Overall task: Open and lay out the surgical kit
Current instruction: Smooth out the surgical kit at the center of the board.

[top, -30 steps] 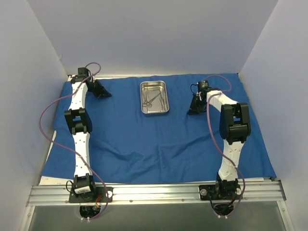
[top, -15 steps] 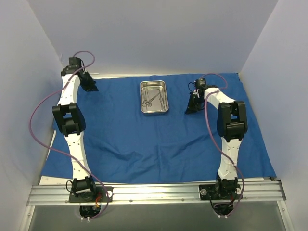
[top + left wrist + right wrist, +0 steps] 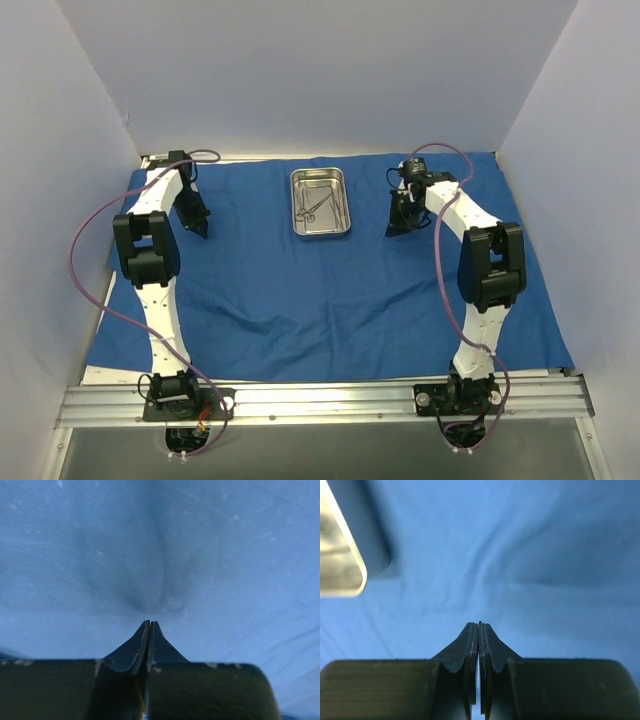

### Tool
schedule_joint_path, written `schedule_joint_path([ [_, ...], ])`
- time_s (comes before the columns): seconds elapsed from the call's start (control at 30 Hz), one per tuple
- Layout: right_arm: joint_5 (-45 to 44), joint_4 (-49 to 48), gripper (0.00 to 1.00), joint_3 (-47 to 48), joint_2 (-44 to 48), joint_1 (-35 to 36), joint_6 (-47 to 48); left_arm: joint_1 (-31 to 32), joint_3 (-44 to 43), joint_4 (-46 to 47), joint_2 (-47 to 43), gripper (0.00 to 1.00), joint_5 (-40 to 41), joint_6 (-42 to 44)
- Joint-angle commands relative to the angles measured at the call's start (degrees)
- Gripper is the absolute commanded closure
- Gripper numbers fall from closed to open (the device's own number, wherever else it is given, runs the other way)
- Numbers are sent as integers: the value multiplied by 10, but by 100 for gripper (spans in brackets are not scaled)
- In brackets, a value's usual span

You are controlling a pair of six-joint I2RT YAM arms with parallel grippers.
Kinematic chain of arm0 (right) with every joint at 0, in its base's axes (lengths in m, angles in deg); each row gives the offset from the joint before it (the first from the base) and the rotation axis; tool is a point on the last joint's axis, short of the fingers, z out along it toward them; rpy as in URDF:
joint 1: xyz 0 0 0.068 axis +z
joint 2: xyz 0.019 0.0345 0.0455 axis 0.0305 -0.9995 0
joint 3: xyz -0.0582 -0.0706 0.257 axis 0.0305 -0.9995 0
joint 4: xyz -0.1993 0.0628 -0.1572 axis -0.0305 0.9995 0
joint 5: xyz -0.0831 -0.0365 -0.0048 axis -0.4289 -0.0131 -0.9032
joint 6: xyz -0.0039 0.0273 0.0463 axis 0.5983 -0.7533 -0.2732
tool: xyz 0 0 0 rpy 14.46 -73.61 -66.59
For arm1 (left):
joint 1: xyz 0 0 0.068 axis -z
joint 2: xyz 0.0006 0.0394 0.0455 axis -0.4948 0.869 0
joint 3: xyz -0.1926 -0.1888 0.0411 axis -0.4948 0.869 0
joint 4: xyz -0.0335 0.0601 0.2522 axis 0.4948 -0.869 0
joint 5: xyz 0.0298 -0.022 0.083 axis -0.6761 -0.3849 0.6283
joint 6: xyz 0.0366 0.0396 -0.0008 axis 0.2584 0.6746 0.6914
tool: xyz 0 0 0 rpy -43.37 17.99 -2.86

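Note:
The royal-blue cloth wrap lies spread open across the table. The small steel tray stands on it at the back middle, with thin silver instruments inside. My left gripper is shut and empty over the cloth at the back left; its wrist view shows its closed tips above a shallow dent in the cloth. My right gripper is shut and empty over the cloth just right of the tray; its wrist view shows its closed tips and a corner of the tray at upper left.
Pale walls enclose the table on the left, back and right. The arm bases are bolted to a metal rail along the near edge. Purple cables loop beside each arm. The cloth has soft wrinkles near its middle and front.
My left gripper has swung from the far back-left corner toward me, staying low over the cloth. My right gripper has shifted slightly and stays beside the tray.

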Motion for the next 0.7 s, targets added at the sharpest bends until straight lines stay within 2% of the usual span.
schedule_joint_path([
  [0.0,-14,35,100,-38,44,16,13,0,-10,-4,-10,98,37,22],
  [0.3,-34,-48,100,-130,5,19,-11,0,-77,-9,82,98,29,38],
  [0.43,-41,-70,100,-133,-33,22,-17,-2,-128,-31,124,98,25,41],
  [0.53,-39,-70,100,-110,-61,22,-22,-1,-217,-78,198,98,23,54],
  [0.57,-35,-67,100,-102,-68,22,-24,-1,-299,-96,222,98,23,63],
  [0.63,-25,-61,100,-83,-89,22,-31,-3,-385,-127,262,98,24,67],
  [0.67,-14,-59,100,-68,-96,22,-35,-4,-386,-111,258,97,23,62],
])
